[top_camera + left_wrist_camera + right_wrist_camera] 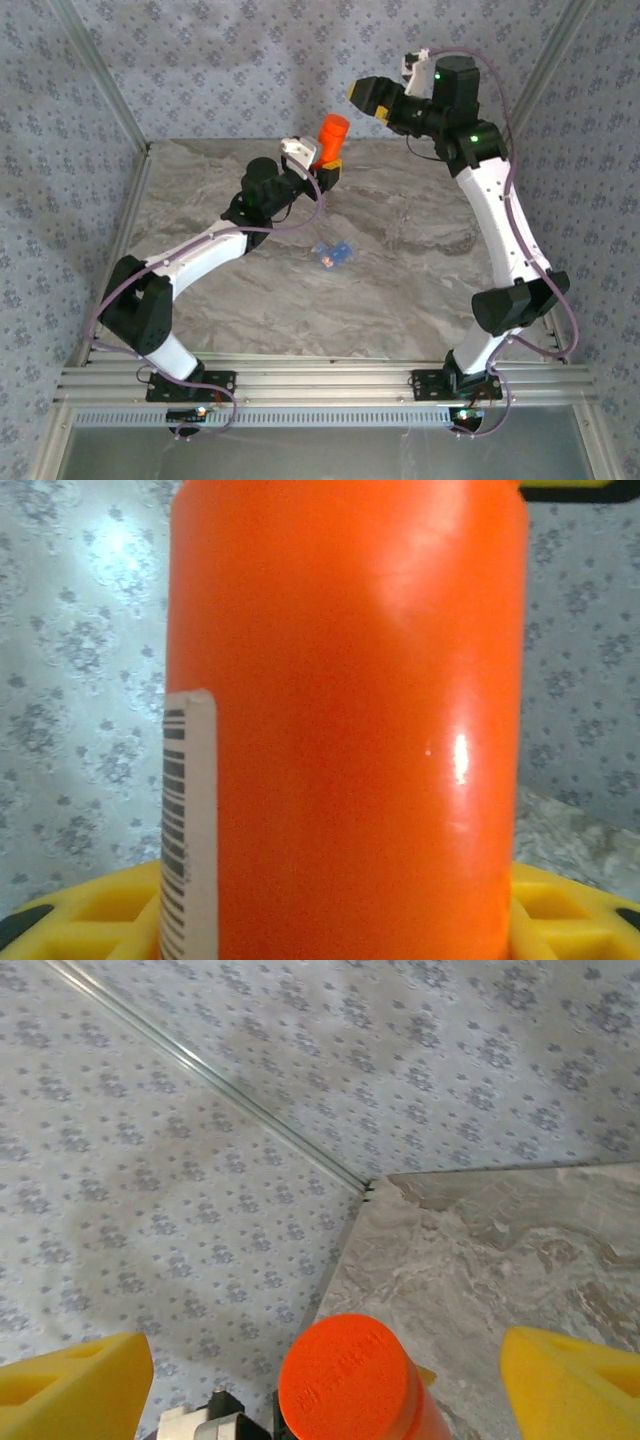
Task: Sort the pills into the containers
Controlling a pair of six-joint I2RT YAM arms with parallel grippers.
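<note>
My left gripper (pixel 326 172) is shut on the orange cylindrical bottle (pixel 333 133) and holds it upright above the far side of the table. In the left wrist view the bottle (pixel 345 710) stands close up, with yellow fingers (pixel 90 920) on either side of its base. My right gripper (pixel 366 96) hovers open just right of and above the bottle. In the right wrist view the bottle's orange cap (pixel 345 1380) lies between the spread yellow fingertips (pixel 75 1380). The small translucent blue pill box (pixel 334 250) lies mid-table, with a small orange speck (pixel 326 263) at its near edge.
The grey marbled table (pixel 420 270) is walled by patterned panels with metal corner posts (pixel 110 90). Its back left corner (pixel 368 1188) appears in the right wrist view. An aluminium rail (pixel 320 385) carries both arm bases at the near edge.
</note>
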